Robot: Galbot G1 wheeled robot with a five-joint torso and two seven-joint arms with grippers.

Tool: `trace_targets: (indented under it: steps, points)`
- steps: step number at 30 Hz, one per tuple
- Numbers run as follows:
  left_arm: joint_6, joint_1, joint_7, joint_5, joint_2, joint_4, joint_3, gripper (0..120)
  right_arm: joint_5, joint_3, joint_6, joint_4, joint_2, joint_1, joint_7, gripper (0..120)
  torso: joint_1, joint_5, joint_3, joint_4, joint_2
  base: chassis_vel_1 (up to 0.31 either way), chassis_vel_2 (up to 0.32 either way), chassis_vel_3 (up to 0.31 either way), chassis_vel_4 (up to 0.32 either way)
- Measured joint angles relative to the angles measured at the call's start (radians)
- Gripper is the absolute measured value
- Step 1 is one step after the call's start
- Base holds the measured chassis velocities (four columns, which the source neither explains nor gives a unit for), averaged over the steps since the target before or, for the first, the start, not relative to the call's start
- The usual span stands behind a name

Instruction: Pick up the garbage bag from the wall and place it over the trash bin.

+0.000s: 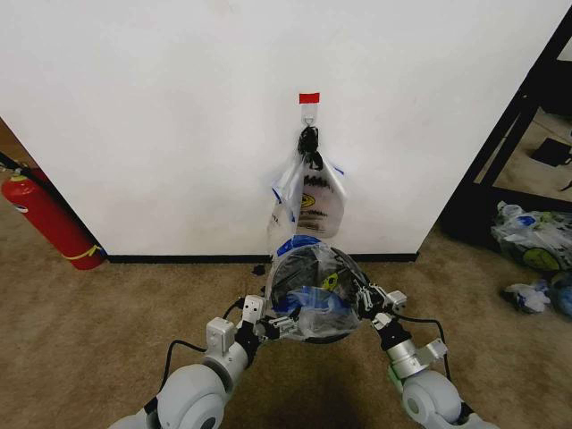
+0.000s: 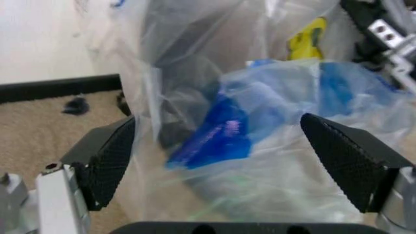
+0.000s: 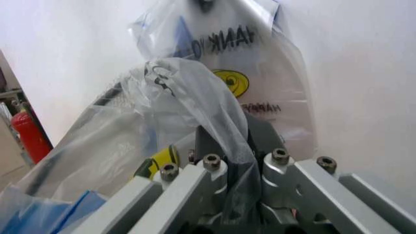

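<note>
The garbage bag (image 1: pixel 315 308), thin translucent plastic with blue handle parts, is draped over the trash bin (image 1: pixel 299 266), whose dark mesh shows through it at the foot of the wall (image 1: pixel 161 116). My right gripper (image 1: pixel 365 299) holds the bag's right side. In the right wrist view my right gripper (image 3: pixel 237 146) is shut with a fold of the garbage bag (image 3: pixel 195 92) pinched between its fingers. My left gripper (image 1: pixel 273 323) is at the bag's lower left. Up close my left gripper (image 2: pixel 227 161) is open, its black pads (image 2: pixel 107 161) wide apart with the garbage bag (image 2: pixel 260 112) just ahead.
More smiley bags (image 1: pixel 313 197) hang bunched from the hook (image 1: pixel 308 114) under red tape (image 1: pixel 309 96). A red fire extinguisher (image 1: pixel 49 219) leans at the left. Stuffed clear bags (image 1: pixel 534 243) lie at the right beside a black frame (image 1: pixel 500 152). Brown carpet (image 1: pixel 116 313) surrounds the bin.
</note>
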Motion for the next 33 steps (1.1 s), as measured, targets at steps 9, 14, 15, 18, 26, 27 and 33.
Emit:
trace_targets:
  steps: [9, 14, 15, 18, 26, 27, 33]
  points:
    - [0.02, -0.012, 0.005, 0.039, -0.006, -0.002, 0.003, 85, 0.007, 0.0, -0.002, 0.0, -0.002, 0.001, 0.003, 1, 0.0, -0.0002, 0.0, 0.0, 0.0, 0.0, 0.0, 0.0, 0.0]
    - [0.005, -0.009, 0.016, 0.156, 0.029, 0.017, -0.029, 100, 0.009, 0.008, -0.008, -0.014, -0.005, 0.008, 0.02, 1, 0.0, -0.0002, 0.0, -0.0001, 0.0, 0.0, 0.0, 0.0, 0.0]
    - [-0.003, -0.007, 0.019, 0.169, 0.035, 0.019, -0.033, 100, 0.009, 0.009, -0.009, -0.016, -0.004, 0.009, 0.023, 1, 0.0, -0.0001, 0.0, 0.0001, 0.0, 0.0, 0.0, 0.0, 0.0]
    - [-0.021, 0.0, 0.026, 0.18, 0.042, 0.014, -0.036, 100, 0.009, 0.009, -0.015, -0.018, -0.002, 0.01, 0.033, 1, 0.0, 0.0, 0.0, 0.0001, 0.0, 0.0, 0.0, 0.0, 0.0]
    - [-0.049, 0.006, 0.047, 0.168, 0.005, -0.026, 0.009, 95, 0.008, -0.001, -0.025, -0.016, 0.004, 0.015, 0.037, 1, 0.0, 0.0, 0.0, 0.0, 0.0, 0.0, 0.0, 0.0, 0.0]
    - [-0.048, 0.004, 0.047, 0.167, 0.003, -0.025, 0.013, 95, 0.008, -0.001, -0.025, -0.015, 0.004, 0.015, 0.036, 1, 0.0, -0.0001, 0.0, 0.0, 0.0, 0.0, 0.0, 0.0, 0.0]
    - [-0.035, -0.015, 0.046, 0.151, -0.006, -0.006, 0.04, 77, 0.007, -0.001, -0.027, -0.007, 0.0, 0.014, 0.032, 1, 0.0, 0.0, 0.0, 0.0, 0.0, 0.0, 0.0, 0.0, 0.0]
